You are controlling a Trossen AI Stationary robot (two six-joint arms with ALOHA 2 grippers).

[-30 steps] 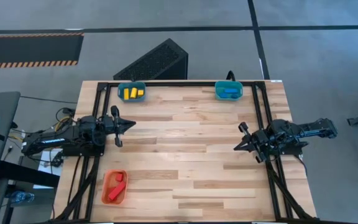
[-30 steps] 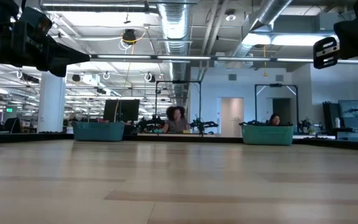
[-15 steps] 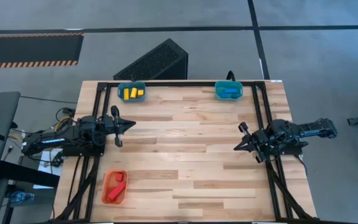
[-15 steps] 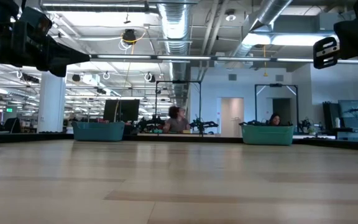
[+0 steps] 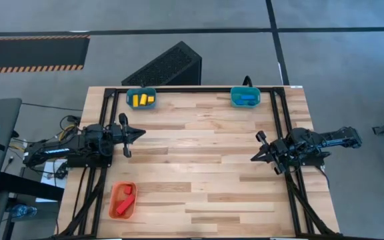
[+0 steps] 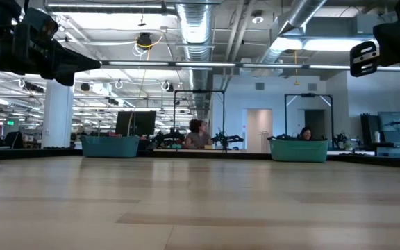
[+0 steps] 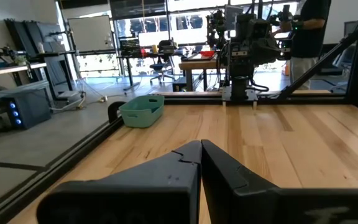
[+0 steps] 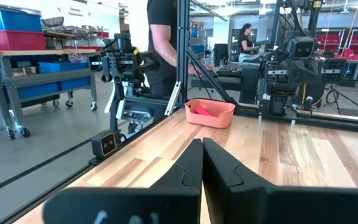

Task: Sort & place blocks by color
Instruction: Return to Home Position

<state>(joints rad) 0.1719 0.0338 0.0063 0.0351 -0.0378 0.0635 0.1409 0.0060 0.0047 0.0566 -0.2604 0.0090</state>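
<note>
Already sorted into bins [image 5: 112,203]: red blocks [image 5: 123,199], yellow blocks [image 5: 143,100], blue blocks [image 5: 247,99]. Pinched shut on nothing at opposite table [image 5: 199,173] sides: left gripper [image 5: 141,133], right gripper [image 5: 253,159].

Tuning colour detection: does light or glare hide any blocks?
High view: even light, faint shadows; yellow blocks, blue blocks and red blocks read plainly. Low view: bright ceiling lamps leave the left arm and right arm as dark shapes; bin walls hide blocks. Right wrist view: no glare on the orange bin.

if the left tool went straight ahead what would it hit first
Way looks free across the bare table; the left tool points toward the right arm opposite, likely the first thing met.
</note>
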